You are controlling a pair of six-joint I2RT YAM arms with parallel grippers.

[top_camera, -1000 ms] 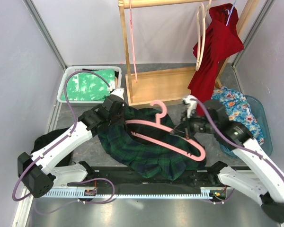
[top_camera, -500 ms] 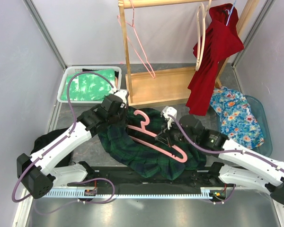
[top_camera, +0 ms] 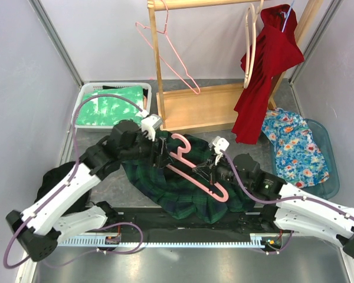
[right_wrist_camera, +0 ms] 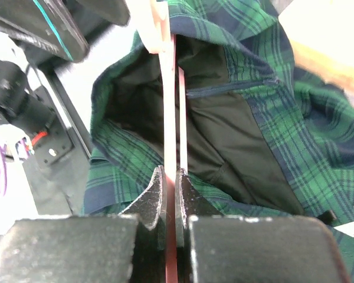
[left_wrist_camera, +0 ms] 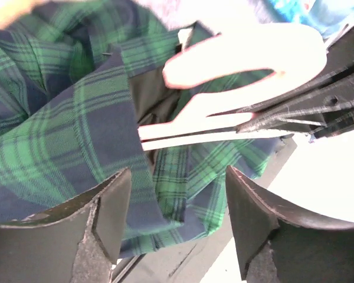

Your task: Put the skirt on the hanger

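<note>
While the right pincer (right_wrist_camera: pixel 169 180) is clamped on the pink plastic hanger (top_camera: pixel 194 168) lying over the green-and-navy plaid skirt (top_camera: pixel 171 191) crumpled on the desk (top_camera: pixel 112 186), the left pincer (left_wrist_camera: pixel 177 177) hovers apart; it should pinch the waistband and draw it over the hanger's shoulder.

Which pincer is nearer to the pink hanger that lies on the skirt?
Right. The right pincer is shut on the bar of the hanger, so it touches it. The left pincer is open, facing the hook, with no contact visible.
</note>
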